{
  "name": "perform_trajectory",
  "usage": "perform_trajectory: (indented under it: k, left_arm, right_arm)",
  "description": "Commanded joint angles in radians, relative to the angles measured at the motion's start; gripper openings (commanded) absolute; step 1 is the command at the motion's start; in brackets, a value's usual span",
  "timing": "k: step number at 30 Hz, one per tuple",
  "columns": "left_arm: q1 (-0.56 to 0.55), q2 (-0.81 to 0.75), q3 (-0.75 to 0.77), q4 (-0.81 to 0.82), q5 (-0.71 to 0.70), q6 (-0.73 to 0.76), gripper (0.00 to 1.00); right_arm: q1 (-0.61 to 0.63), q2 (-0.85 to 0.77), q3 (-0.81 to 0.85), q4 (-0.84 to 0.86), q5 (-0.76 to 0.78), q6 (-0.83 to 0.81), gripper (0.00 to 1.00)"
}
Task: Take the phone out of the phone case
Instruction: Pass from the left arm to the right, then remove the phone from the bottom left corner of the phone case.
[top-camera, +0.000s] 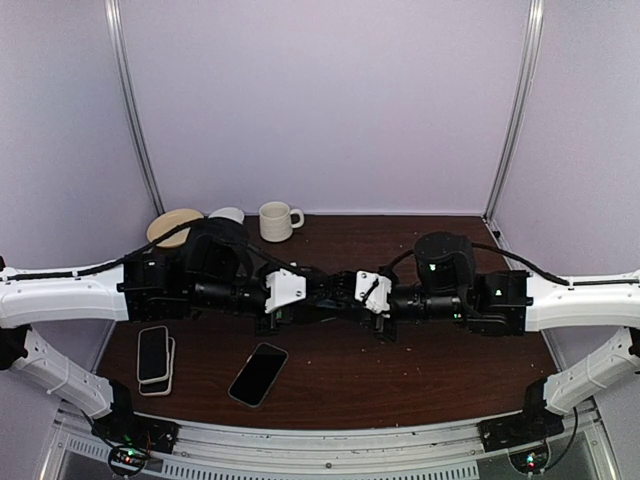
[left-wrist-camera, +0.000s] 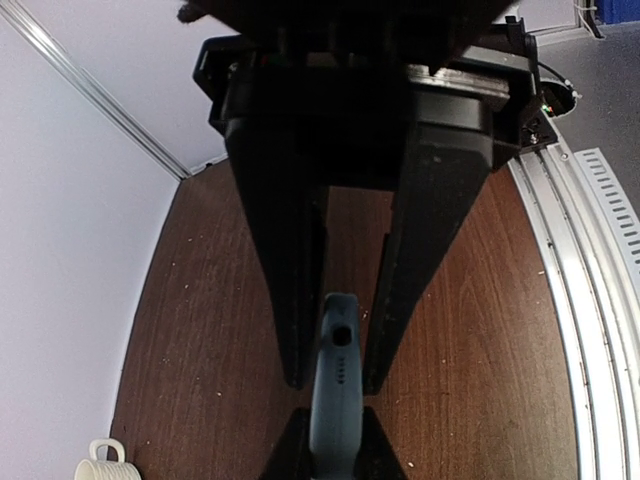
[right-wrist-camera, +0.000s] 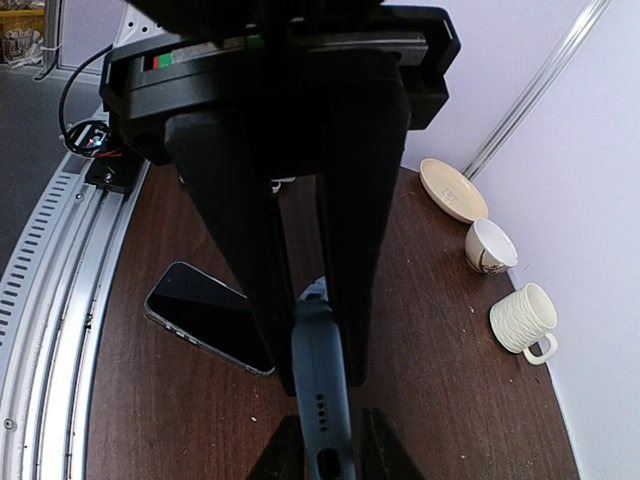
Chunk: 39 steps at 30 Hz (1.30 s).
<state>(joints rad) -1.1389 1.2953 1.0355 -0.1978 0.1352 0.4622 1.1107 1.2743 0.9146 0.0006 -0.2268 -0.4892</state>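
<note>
Phone case (left-wrist-camera: 336, 405) sits edge-on, pinched by both left claw (left-wrist-camera: 333, 380) and right claw (right-wrist-camera: 318, 382).

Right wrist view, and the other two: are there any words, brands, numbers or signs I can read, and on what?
No text is readable in any view.
Small cup: dark mark on its side, too blurred to read.
Wrist housing strip: red and green patches, no legible characters.
Dark phone: blank screen.
Phone case: only holes, no lettering.
</note>
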Motion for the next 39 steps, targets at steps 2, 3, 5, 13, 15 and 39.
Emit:
perform_trajectory:
  k: [2, 3, 5, 13, 15, 39]
  left_arm:
    - [-0.032, -0.028, 0.012, 0.157, 0.079, 0.025, 0.00]
    - [-0.032, -0.028, 0.012, 0.158, 0.079, 0.026, 0.00]
    - [-0.033, -0.030, 0.011, 0.160, 0.081, 0.027, 0.00]
    - [-0.032, -0.045, 0.007, 0.129, 0.073, 0.058, 0.41]
    - [-0.032, -0.066, 0.000, 0.111, 0.055, 0.061, 0.65]
    - [0.368, -0.186, -0.062, 0.157, 0.156, -0.459, 0.98]
  right_arm:
    - [-0.005, 0.034, -0.021, -0.004, 0.041, 0.032, 0.12]
    - [-0.006, 0.034, -0.023, -0.004, 0.041, 0.031, 0.08]
    - [-0.005, 0.034, -0.023, -0.004, 0.040, 0.029, 0.00]
    - [-0.006, -0.013, -0.034, 0.030, 0.065, 0.035, 0.00]
    - [-0.005, -0.039, -0.040, 0.036, 0.092, 0.036, 0.00]
    - [-0.156, -0.228, 0.081, 0.014, 0.373, 0.513, 0.00]
